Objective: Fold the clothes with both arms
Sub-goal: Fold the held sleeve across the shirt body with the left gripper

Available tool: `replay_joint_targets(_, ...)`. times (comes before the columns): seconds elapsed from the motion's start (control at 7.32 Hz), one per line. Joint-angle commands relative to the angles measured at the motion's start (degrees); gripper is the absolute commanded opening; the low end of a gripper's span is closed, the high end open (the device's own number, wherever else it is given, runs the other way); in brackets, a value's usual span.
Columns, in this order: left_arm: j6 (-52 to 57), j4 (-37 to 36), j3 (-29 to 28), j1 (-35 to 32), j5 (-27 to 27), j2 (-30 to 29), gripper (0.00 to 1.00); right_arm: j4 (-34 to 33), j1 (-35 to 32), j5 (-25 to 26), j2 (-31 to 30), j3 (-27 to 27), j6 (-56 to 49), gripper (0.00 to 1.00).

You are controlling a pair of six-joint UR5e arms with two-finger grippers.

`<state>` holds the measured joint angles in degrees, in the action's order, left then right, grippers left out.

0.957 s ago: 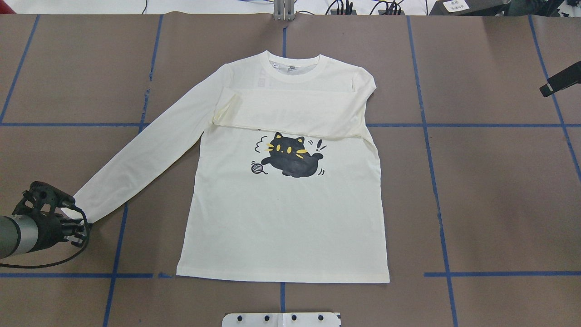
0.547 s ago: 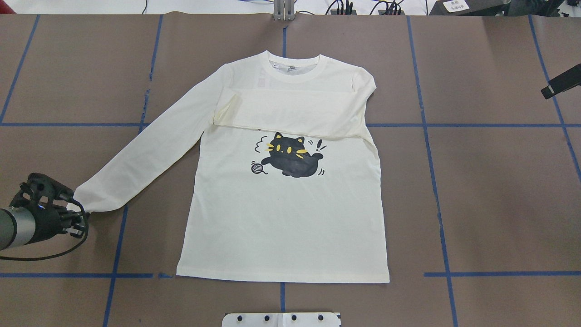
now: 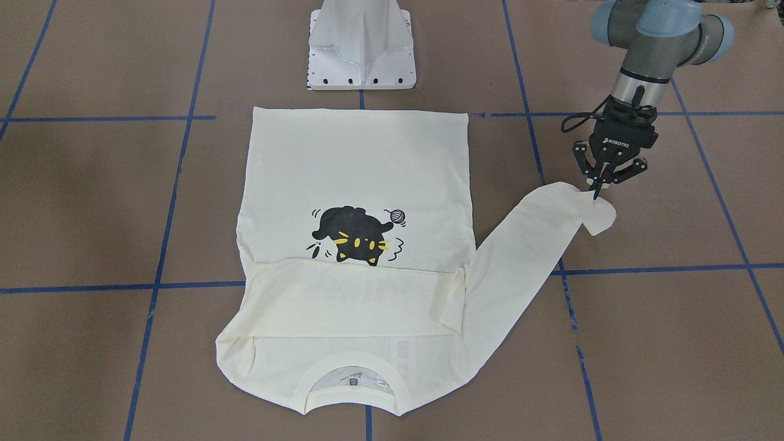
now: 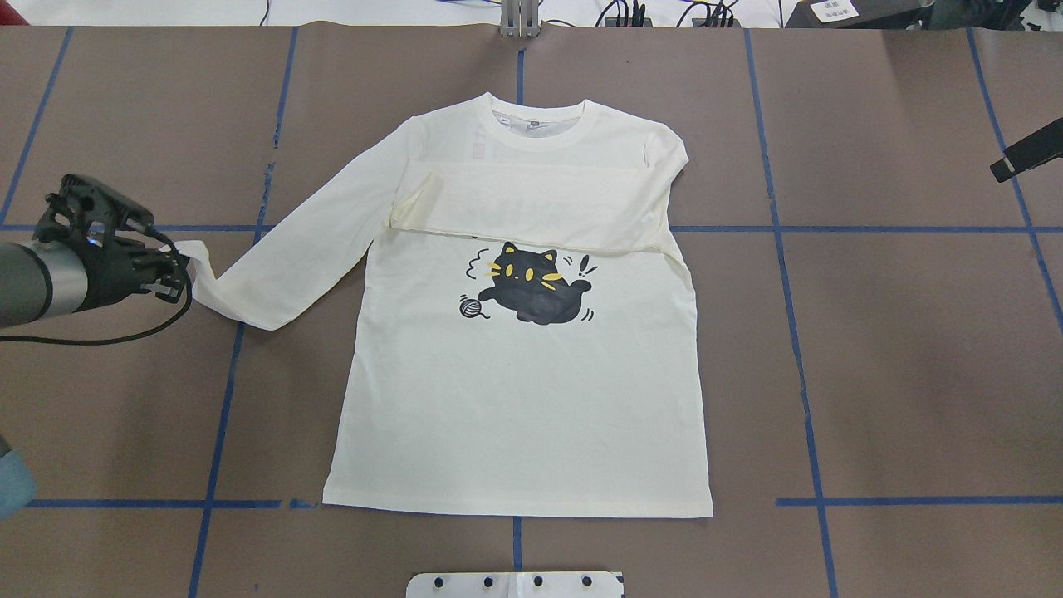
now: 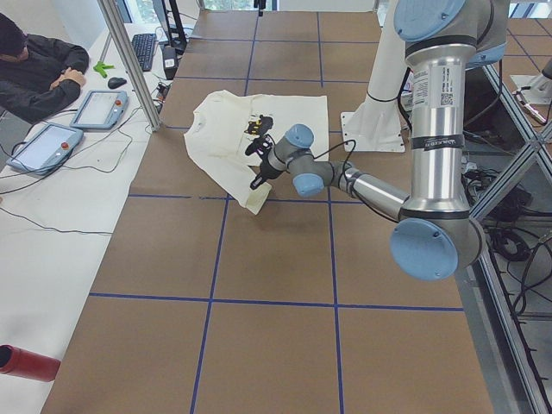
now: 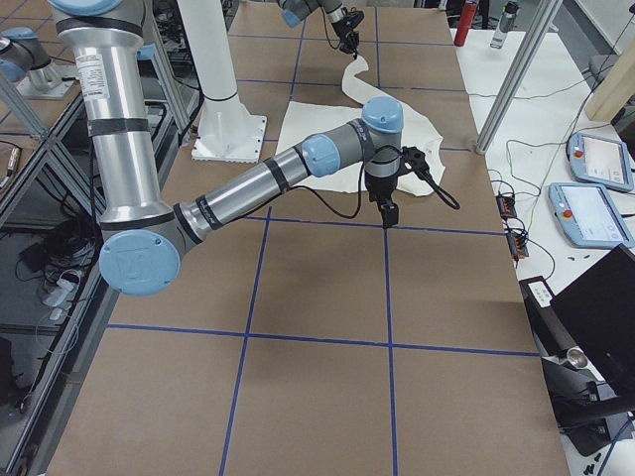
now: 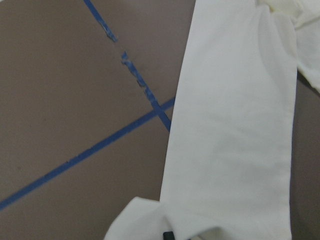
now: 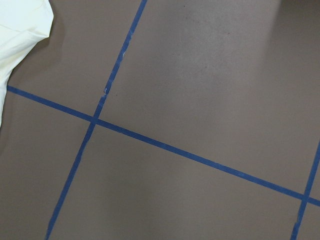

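Carrying sleeve cuff (image 4: 198, 256), left gripper (image 4: 176, 278) pinched on it | in 1 s moved alongside shirt (image 4: 515, 399) toward chest level | 2nd sleeve fold begun | right gripper (image 6: 387, 213): cannot tell

So the silver-grey tubular left arm with light blue joint caps (image 3: 640, 67) reaches out low on its own side of the brown table (image 4: 913, 374), wrist tipped downward. Its black two-finger left gripper (image 3: 598, 187) has the jaws pinched on the cuff of the cream-white shirt sleeve (image 3: 551, 226), holding it up off the table. The matching silver-grey right arm (image 6: 248, 188) stretches way out on the other side, wrist bent straight down. Its black right gripper (image 6: 388, 210) hangs above the table, jaws wide open, nothing in them.
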<state>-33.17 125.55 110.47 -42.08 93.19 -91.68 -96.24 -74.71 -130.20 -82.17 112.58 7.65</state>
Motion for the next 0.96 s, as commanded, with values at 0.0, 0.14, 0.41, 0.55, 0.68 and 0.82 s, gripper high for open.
replay_joint_targets(0.0,-0.4,-18.4,-0.3,-2.7,0.4,-16.6,0.00,0.0,0.0,0.0,0.0,-0.1,0.1,1.00)
replay_joint_targets(0.14,-1.4,-25.3,-2.3,-2.7,0.2,-24.5,0.00,0.0,0.0,0.0,-0.1,0.0,0.1,1.00)
replay_joint_targets(0.41,-9.6,-28.9,-15.5,-2.4,-0.1,-39.9,0.00,0.0,0.0,0.0,-0.2,0.1,0.2,1.00)
replay_joint_targets(0.55,-12.2,-28.8,-23.3,-2.3,-0.5,-46.9,0.00,0.0,0.0,0.0,-0.2,0.2,0.2,1.00)
replay_joint_targets(0.68,-14.6,-28.5,-31.0,-2.1,-1.3,-54.3,0.00,0.0,0.0,0.0,-0.3,0.2,0.2,1.00)
replay_joint_targets(0.82,-16.5,-27.9,-37.8,-1.9,-1.3,-60.4,0.00,0.0,0.0,0.0,-0.4,0.2,0.2,1.00)
